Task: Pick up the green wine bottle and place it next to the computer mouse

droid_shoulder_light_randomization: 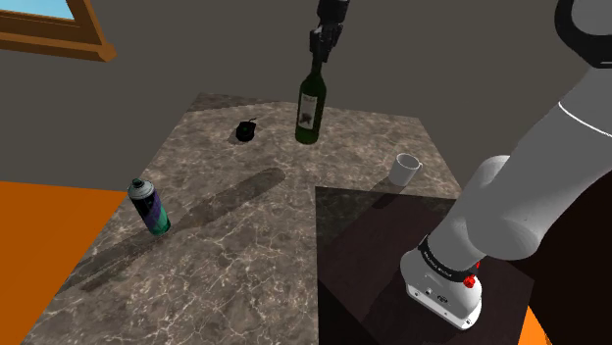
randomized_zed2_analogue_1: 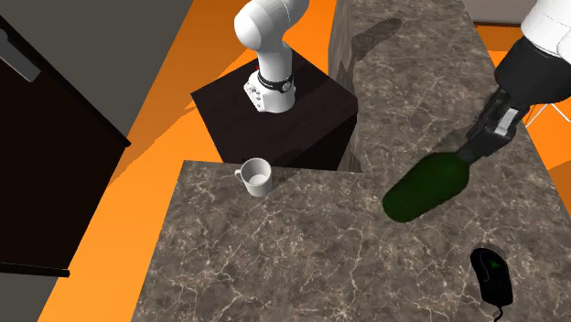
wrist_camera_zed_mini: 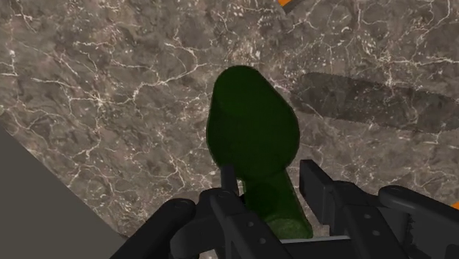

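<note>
Containers on the brown veined marble table (droid_shoulder_light_randomization: 245, 265) number three. There is one white handled mug (droid_shoulder_light_randomization: 404, 169), standing upright with its mouth up and its inside plain white. There is one green cylindrical spray can (droid_shoulder_light_randomization: 149, 207) with a purple label and grey cap, standing near the table edge at the shoulder view's left. The third is one dark green glass wine bottle (droid_shoulder_light_randomization: 310, 108), and its contents cannot be told through the glass. One small black computer mouse (droid_shoulder_light_randomization: 246, 130) completes the count. The bottle has a slim neck, rounded shoulders and a pale label with dark markings on its body. The all-black two-finger gripper (droid_shoulder_light_randomization: 320, 47) is clenched on the bottle's neck; in the wrist view the fingers (wrist_camera_zed_mini: 318, 187) clasp it on both sides. The bottle hangs upright from the gripper over the far part of the table, near the mouse and on its right in the shoulder view, the two not touching. Its base clears the surface. The mug stands well apart, near the dark box stand (droid_shoulder_light_randomization: 373, 245).
</note>
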Controlling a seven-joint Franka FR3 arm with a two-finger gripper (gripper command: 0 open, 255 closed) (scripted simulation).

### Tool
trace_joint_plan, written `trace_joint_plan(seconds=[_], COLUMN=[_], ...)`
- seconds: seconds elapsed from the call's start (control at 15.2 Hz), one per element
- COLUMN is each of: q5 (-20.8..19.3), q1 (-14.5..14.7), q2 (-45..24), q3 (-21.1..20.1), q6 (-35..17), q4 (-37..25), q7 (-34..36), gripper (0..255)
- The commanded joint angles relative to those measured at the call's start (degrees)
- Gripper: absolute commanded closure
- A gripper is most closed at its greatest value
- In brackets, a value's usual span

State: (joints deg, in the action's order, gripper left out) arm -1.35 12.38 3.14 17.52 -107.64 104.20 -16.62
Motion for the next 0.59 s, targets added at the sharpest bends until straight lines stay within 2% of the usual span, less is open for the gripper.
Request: trace_joint_plan(seconds=[0.0,0.53], q5=[0.5,2.4], q1=[1.0,4.6], q2=[-2.4,-13.7], q3=[-1.1,-4.5], q6=[0.9,4.2], q4=[-3.2,-17.4], q7=[2.1,9.1], gripper=[255,255])
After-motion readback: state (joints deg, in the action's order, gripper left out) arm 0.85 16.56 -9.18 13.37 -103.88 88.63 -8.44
